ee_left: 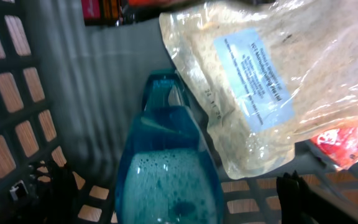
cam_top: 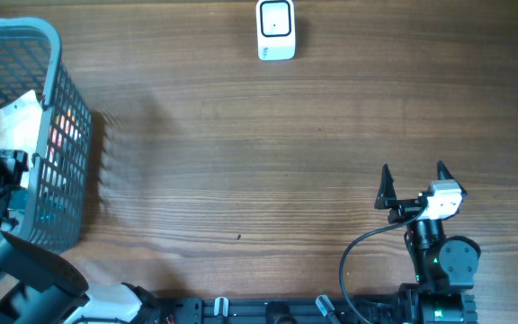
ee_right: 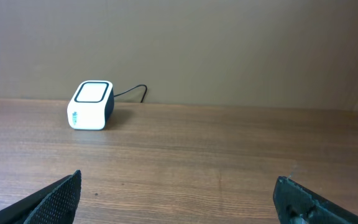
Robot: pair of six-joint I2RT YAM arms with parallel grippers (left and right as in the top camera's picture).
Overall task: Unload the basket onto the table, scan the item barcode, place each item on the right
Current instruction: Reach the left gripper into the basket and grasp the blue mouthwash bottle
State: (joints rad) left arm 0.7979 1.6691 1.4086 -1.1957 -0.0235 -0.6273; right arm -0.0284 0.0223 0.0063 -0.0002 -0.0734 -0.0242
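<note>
Two arms rise from the near edge of the wooden surface (cam_top: 241, 162). Well to the right of the basket (cam_top: 58, 63), nearest the base, the right jaws stand spread wide and hold nothing; wood shows between their dark fingertips (ee_right: 64, 196) in the wrist view. The left arm (cam_top: 25, 270) reaches from the near corner into the basket, a grey plastic mesh tub at the left edge. The left jaws are released too, parted over what lies inside.

Just under them in the basket lies a blue bottle (ee_left: 166, 168) with bubbles in its liquid, its neck pointing away; both fingertips stand apart from it. Beside the bottle lies a clear bag (ee_left: 316, 56) of pale grain with a blue printed label (ee_left: 253, 74). The print is too blurred to read, so I cannot tell where a barcode sits. A red packet (ee_left: 347, 140) shows beside the bag. Farthest off, beyond the basket and to its right, the white scanner (cam_top: 276, 29) sits at the far edge, its cable (ee_right: 132, 92) trailing behind.
</note>
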